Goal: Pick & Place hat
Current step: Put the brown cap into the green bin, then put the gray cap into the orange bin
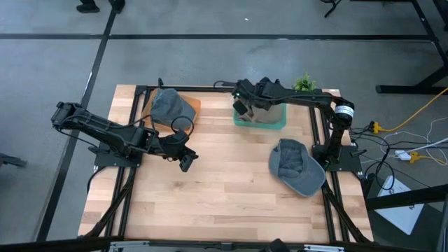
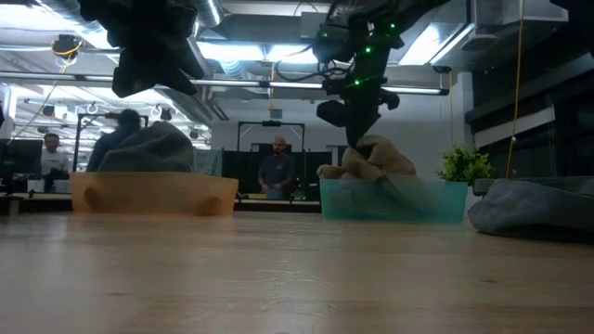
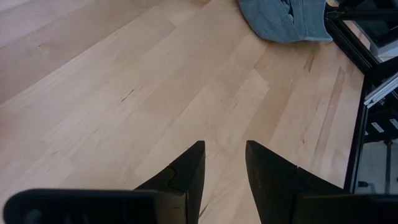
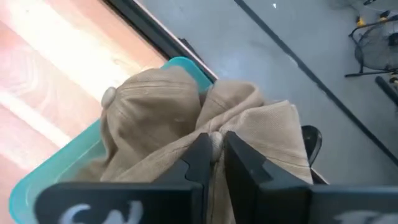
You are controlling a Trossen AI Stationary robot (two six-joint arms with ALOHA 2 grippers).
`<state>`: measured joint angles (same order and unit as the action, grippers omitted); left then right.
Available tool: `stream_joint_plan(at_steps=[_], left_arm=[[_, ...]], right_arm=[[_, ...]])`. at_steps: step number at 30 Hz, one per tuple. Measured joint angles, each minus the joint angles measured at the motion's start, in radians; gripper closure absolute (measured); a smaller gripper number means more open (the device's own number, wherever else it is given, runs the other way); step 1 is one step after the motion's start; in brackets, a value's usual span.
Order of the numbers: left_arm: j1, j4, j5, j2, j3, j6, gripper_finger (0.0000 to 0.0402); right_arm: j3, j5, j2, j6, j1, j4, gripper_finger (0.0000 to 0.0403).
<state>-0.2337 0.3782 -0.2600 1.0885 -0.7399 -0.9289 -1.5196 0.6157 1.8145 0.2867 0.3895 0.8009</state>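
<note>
R gripper (image 4: pixel 215 149) was above the teal bin (image 1: pixel 260 120) at the table's far edge, fingers (image 4: pixel 198 163) pinched nearly closed on a fold of the tan hat (image 4: pixel 163 118). Hat sat crumpled inside the bin, crown w/ its top button facing up, fabric bunched around the finger tips. In low view the R arm came down from above onto the tan hat (image 2: pixel 369 158), which rose above the bin's rim (image 2: pixel 394 199).

L gripper (image 1: pixel 186 162) hung over bare wood (image 3: pixel 124 93) on the table's left-centre part, fingers (image 3: pixel 186 171) apart w/ a narrow gap, nothing between them. It touched nothing.

Two other hats in sight: a grey one (image 1: pixel 171 106) in the orange bin (image 1: pixel 193 105) at far left, and a blue-grey one (image 1: pixel 297 166) lying flat on the table near the R arm's base, well apart from the teal bin. Small green plant (image 1: pixel 304 83) stood just beside the teal bin's far right corner.

Low view also showed ppl in the room behind the table, one standing (image 2: pixel 277 169) between the two bins' positions, others at left, too dim to tell more
</note>
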Motion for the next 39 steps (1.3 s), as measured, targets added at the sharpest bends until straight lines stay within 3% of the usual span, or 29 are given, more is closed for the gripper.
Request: stream_joint_plan(at_steps=[15, 25, 32, 39], left_arm=[[0.000, 0.000, 0.000, 0.000, 0.000, 0.000, 0.0290], [0.000, 0.000, 0.000, 0.000, 0.000, 0.000, 0.0290], [0.000, 0.001, 0.000, 0.000, 0.000, -0.001, 0.0290], [0.000, 0.000, 0.000, 0.000, 0.000, -0.001, 0.0290]], right_arm=[[0.000, -0.218, 0.000, 0.046, 0.055, -0.010, 0.0276], [-0.071, -0.226, -0.001, -0.083, 0.089, -0.006, 0.0222], [-0.152, -0.304, -0.100, -0.230, 0.008, 0.000, 0.0218], [-0.045, -0.304, -0.274, -0.283, -0.130, 0.039, 0.0218]])
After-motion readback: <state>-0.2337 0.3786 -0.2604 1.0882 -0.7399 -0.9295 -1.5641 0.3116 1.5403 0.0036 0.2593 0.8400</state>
